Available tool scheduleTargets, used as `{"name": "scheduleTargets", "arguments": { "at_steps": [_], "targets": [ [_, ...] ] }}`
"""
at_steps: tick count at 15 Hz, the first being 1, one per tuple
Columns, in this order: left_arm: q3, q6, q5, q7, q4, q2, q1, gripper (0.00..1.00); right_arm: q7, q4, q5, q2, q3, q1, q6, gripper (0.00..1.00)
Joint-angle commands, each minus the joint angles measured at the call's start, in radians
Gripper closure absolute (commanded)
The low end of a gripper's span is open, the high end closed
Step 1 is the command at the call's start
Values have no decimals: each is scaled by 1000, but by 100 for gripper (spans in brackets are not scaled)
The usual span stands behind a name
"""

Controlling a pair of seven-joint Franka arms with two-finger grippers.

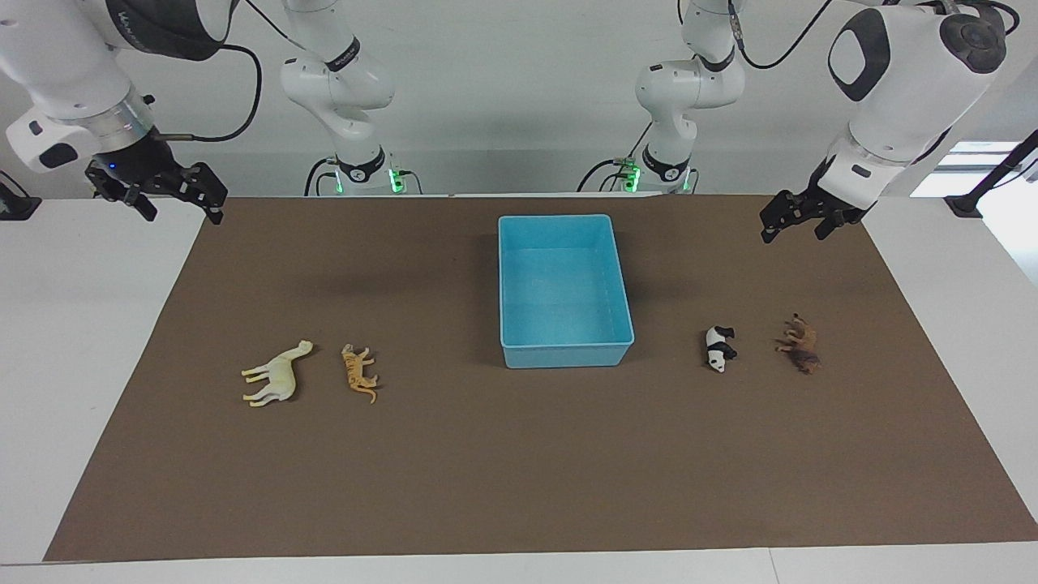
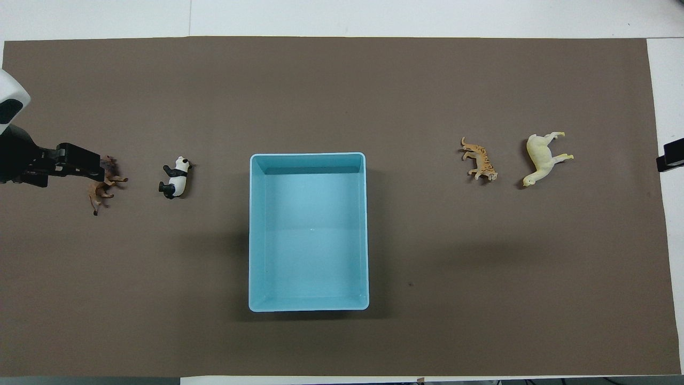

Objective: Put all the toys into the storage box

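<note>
1. Upper left of the frame, facing view: right gripper (image 1: pixel 182 207) hanging above the table's white margin, just off the corner of the brown mat (image 1: pixel 519 470); jaws apart, nothing held.
2. Lower left: cream long-necked figurine (image 1: pixel 278 375), apparently flat on its side, with the orange tiger (image 1: pixel 358 373) just beside it toward centre. Both well apart from the box. Risk here: closing on a thin leg or neck rather than the body, likely letting the toy twist or drop on the lift.
3. Centre: light blue storage box (image 1: pixel 565 355), holding no toys, nearer the robots than either pair. Risk: releasing from too high or too close to the low rim, bouncing a figurine back out; sending both arms over it at once, inviting a clash.
4. Right of centre: black-and-white panda (image 1: pixel 718 349) and brown lion (image 1: pixel 801 345) lying near each other. Risk: open fingers descending on one and nudging the other aside; descending too deep and scraping the mat.
5. Upper right: left gripper (image 1: pixel 793 229) poised over the mat's corner, jaws apart and empty. Appears to overlap the lion in the overhead view, yet clearly raised and not touching it in the facing one.
6. Judged at the start: all four toys outside the box.
</note>
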Motion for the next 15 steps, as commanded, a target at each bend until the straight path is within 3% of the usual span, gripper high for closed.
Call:
{"name": "scheduleTargets", "arguments": {
  "at_steps": [1, 6, 9, 13, 15],
  "targets": [
    [-5, 19, -11, 7, -32, -27, 11, 0, -27, 5, 1, 2, -4, -4, -1, 0],
    [-5, 19, -11, 7, -32, -27, 11, 0, -4, -12, -1, -9, -3, -5, 27, 0],
    [-5, 19, -11, 7, -32, -27, 11, 0, -12, -84, -4, -36, -3, 4, 87, 0],
    [-5, 19, -11, 7, -32, -27, 11, 0, -64, -298, -4, -114, -3, 19, 303, 0],
    [-5, 19, -11, 7, -32, -27, 11, 0, -95, -372, -4, -112, -3, 15, 378, 0]
  ]
}}
